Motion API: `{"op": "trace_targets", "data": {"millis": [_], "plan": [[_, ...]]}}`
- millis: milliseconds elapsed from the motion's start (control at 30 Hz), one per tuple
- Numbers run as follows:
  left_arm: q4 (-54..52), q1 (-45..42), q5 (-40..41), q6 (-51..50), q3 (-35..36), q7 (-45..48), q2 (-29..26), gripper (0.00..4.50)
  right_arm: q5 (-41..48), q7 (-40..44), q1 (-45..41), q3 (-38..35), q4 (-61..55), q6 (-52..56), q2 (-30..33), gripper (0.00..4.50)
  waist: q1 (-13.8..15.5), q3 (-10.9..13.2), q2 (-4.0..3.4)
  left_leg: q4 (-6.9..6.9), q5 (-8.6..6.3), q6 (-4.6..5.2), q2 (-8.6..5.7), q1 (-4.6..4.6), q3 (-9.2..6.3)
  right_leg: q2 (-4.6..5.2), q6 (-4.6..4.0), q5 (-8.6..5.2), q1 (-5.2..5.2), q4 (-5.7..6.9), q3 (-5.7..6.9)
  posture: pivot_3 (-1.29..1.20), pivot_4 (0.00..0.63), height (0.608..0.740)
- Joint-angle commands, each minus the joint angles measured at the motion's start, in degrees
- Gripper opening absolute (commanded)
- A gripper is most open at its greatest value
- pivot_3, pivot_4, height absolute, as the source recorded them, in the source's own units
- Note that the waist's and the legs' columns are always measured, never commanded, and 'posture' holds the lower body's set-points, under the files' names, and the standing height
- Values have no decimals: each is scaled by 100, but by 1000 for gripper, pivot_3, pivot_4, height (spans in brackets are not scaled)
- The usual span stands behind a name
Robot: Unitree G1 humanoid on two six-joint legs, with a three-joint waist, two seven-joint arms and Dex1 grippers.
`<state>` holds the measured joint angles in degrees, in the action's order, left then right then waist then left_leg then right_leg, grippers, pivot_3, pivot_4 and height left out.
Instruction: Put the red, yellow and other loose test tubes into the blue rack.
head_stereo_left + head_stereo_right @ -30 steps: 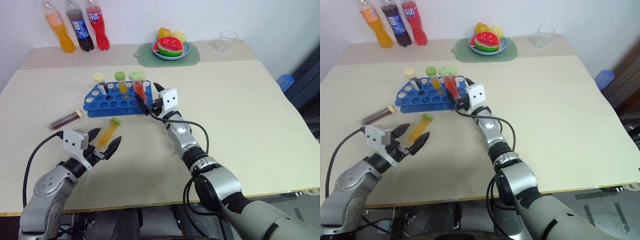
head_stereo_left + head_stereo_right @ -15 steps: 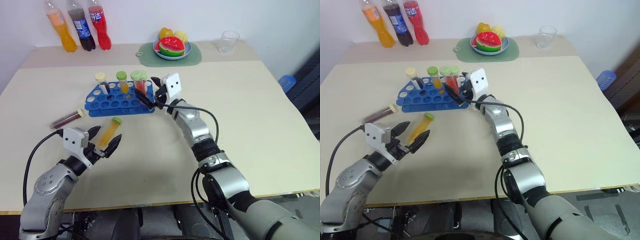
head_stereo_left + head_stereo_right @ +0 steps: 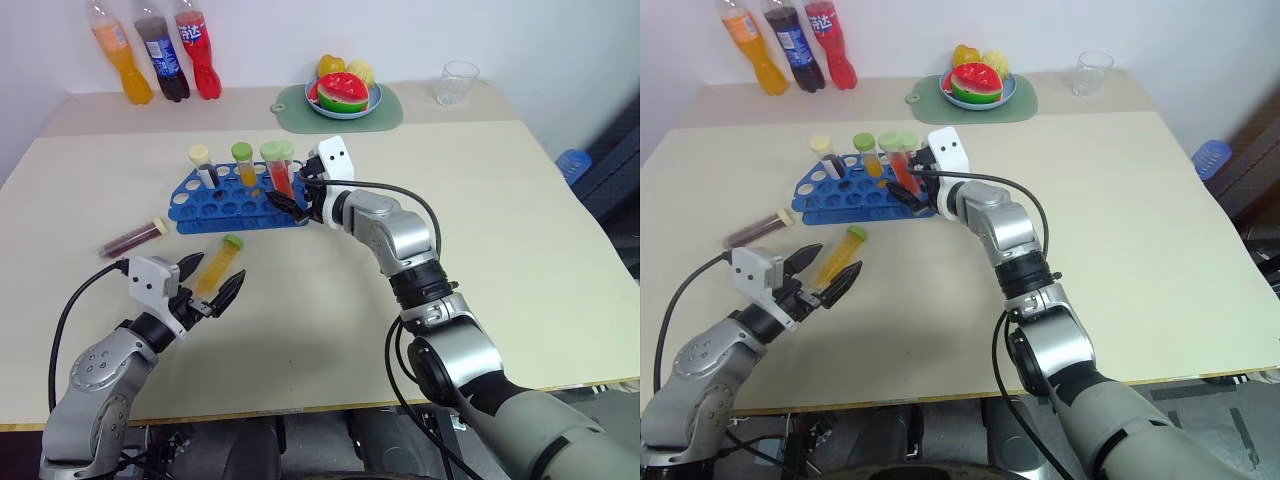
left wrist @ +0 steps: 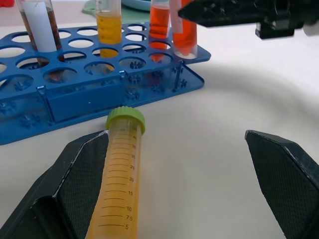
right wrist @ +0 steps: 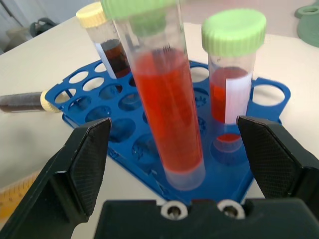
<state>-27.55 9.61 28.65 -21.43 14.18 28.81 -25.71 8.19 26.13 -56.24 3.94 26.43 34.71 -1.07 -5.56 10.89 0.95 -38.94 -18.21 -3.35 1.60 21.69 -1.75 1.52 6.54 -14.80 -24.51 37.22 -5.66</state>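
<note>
Red tube (image 5: 172,124) leans on top of the rack between the right fingers (image 5: 87,159), untouched

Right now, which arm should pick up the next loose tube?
Left. The left gripper is open with the yellow tube lying between its fingers on the table. The right gripper is open at the blue rack, beside the red tube leaning there, farther from both loose tubes.

right gripper (image 3: 290,192) | turned, now nearly level; fingers toward blue rack (image 3: 236,199)
</note>
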Motion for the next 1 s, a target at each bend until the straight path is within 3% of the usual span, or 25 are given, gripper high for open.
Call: {"op": "trace_targets", "data": {"millis": [33, 167, 367, 667, 1000], "plan": [[-123, 22, -7, 178, 8, 65, 15, 4500, 91, -60, -309, -96, 22, -62, -48, 4442, -1, 0, 0, 0, 0, 0, 0, 1, 0, 0, 0, 0, -1, 0, 0, 0, 150, 734], [-122, 36, -31, 197, -10, 58, 31, 4500, 107, -62, -396, -101, 127, -117, -71, 4442, -1, 0, 0, 0, 0, 0, 0, 5, 0, 0, 0, 0, -4, -1, 0, 0, 150, 734], [-143, 76, -64, 205, -16, 38, 72, 4500, 105, -73, -446, -84, 260, -171, -80, 1660, -1, 0, 0, 0, 0, 0, 0, 9, -1, 0, 0, 0, -7, -2, 0, 0, 150, 734], [-105, 60, -97, 226, -22, 59, 91, 4500, 30, -62, -264, 20, 141, -446, -49, 1660, -3, 0, 0, 0, 0, 0, 0, 12, -1, 0, 0, 0, -10, -2, 1, 0, 150, 734], [-78, 49, -126, 231, -16, 71, 83, 4500, -338, 115, 633, 434, -82, -2142, -17, 1660, -6, 0, 1, 1, 0, 1, 0, 17, -1, 0, 1, 0, -13, -5, 1, 0, 150, 734]]}}
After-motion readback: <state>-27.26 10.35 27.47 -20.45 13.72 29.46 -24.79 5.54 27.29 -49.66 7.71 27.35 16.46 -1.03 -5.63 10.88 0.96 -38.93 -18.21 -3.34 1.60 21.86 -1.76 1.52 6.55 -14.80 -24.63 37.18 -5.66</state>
